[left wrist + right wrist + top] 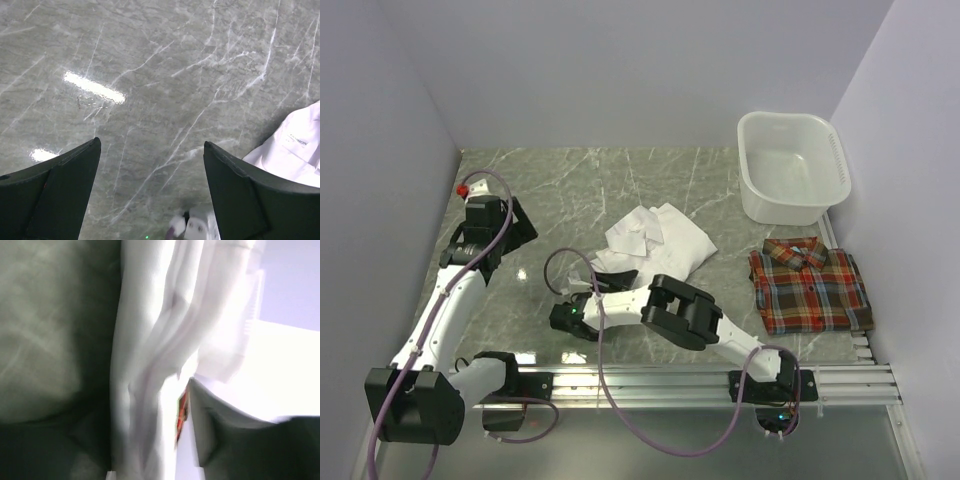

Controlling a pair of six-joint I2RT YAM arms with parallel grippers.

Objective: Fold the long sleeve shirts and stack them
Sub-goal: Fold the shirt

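Long sleeve shirts lie apart on the marble table (620,180), not yet stacked. The plaid shirt (810,288), red, orange and dark, is folded into a neat rectangle with its collar toward the far edge. It sits against the right edge of the table, toward the near right corner. The white shirt (655,240) is a flat, roughly folded bundle around the middle of the table, collar showing on its far side and loose folds trailing toward the near edge. A white plastic basin (760,195) stands in the far right corner, just beyond the plaid shirt and not touching it.

My left gripper (508,225) hangs over bare marble near the left edge, well apart from both shirts. Its fingers (65,185) are spread wide with nothing between them; my left wrist view shows stone below, a corner of the white shirt at the right side and part of my right arm at the bottom.

My right gripper (568,315) reaches across to the near left fringe of the white shirt. My right wrist view is blurred: a long white fold runs down past one dark finger (240,440), filling most of the space. Whether I am pinching that fold or have let it go, I cannot tell.
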